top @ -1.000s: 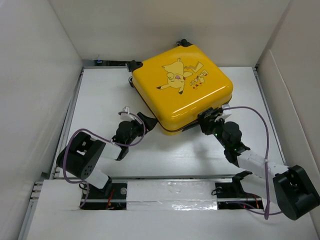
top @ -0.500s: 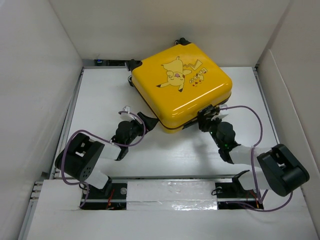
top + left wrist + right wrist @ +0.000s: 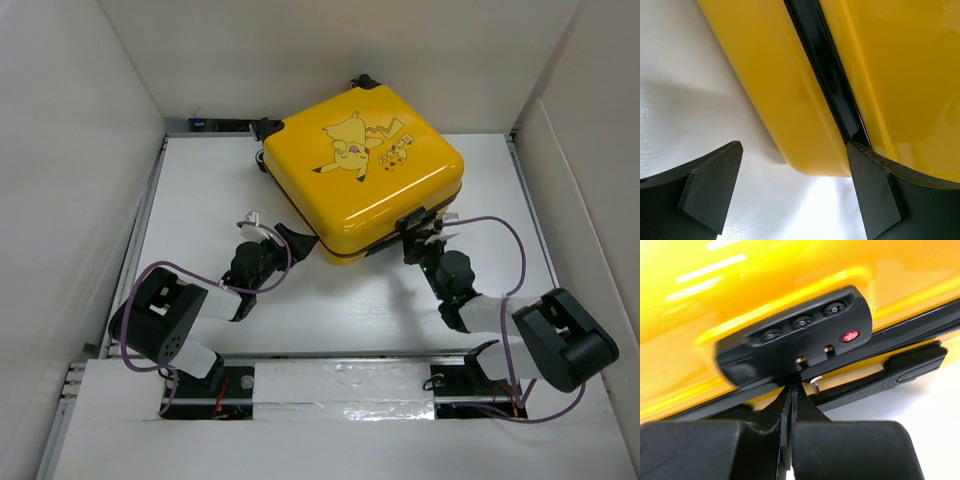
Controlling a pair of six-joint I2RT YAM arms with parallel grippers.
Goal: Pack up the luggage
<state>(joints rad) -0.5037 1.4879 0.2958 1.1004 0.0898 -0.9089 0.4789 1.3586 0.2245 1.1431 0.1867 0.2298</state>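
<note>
Two claws met the seam of the squarish yellow hard-shell luggage (image 3: 365, 175): the fastening step, it seemed.
It lay shut at upper centre on the white counter (image 3: 200, 190). The left claw (image 3: 795, 195) stood apart at a corner; the right claw (image 3: 790, 440) was pinched together under the black combination lock (image 3: 795, 335). Next, the small metal zipper pull (image 3: 815, 383) likely needed catching.

L arm: black-and-white jointed left arm (image 3: 165, 320), elbow folded low by its base, forearm reaching fwd and to the right.
L gripper: black two-finger left gripper (image 3: 795, 195), jaws wide apart, dark pads (image 3: 705, 192) facing each other.
R arm: black-and-white jointed right arm (image 3: 560, 345), elbow low at far right, forearm angled fwd and left.
R gripper: black two-finger right gripper (image 3: 790, 405), fingers (image 3: 845, 450) pressed flat together.
</note>
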